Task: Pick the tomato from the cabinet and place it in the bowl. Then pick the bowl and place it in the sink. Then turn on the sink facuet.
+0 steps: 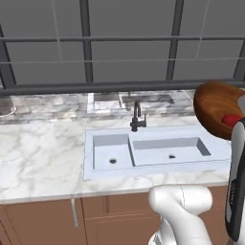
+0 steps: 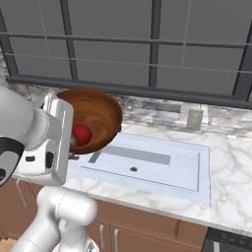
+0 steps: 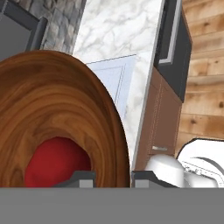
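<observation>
Wooden bowl (image 2: 93, 118) held up in the air, tomato (image 2: 81, 134) inside it.
The gripper (image 3: 113, 178) is closed on the bowl's rim, one finger inside, one outside; the bowl hangs tilted, near the two-basin sink (image 1: 153, 152) and its faucet (image 1: 138, 116).

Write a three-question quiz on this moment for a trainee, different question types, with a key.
1. True or false: the tomato lies inside the bowl.
2. Where is the bowl? A) resting in the larger basin B) held up in the air by the gripper C) standing on the counter
3. Fill in: the sink has ___ basins, with the faucet behind them.

Key: 1 true; 2 B; 3 two.
</observation>
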Motion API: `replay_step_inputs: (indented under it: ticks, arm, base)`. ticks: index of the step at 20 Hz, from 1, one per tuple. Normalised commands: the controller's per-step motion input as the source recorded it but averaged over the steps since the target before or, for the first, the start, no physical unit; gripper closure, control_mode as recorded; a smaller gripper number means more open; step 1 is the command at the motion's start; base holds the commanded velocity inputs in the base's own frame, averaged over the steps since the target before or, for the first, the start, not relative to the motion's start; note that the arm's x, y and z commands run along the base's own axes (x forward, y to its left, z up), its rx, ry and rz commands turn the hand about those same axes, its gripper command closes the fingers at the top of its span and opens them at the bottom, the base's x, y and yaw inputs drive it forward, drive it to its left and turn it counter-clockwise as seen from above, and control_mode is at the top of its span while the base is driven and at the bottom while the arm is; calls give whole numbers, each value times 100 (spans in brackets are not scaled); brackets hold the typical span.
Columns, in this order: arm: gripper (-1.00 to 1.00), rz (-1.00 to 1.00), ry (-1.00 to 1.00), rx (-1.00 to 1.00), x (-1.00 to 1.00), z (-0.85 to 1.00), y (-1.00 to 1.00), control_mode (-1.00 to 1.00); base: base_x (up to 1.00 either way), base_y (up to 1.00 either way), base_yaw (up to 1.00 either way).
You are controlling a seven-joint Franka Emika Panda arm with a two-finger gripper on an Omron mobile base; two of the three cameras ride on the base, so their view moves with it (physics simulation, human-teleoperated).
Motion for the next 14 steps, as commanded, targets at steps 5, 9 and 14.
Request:
replay_step_inputs:
  ticks: [5,9,14]
  arm:
    - [100,0,0,0,0,0,0,100]
    - [100,0,0,0,0,0,0,100]
    - [100,0,0,0,0,0,0,100]
  base:
    - [56,0,0]
    - [50,-2,0]
    - [14,-4,2]
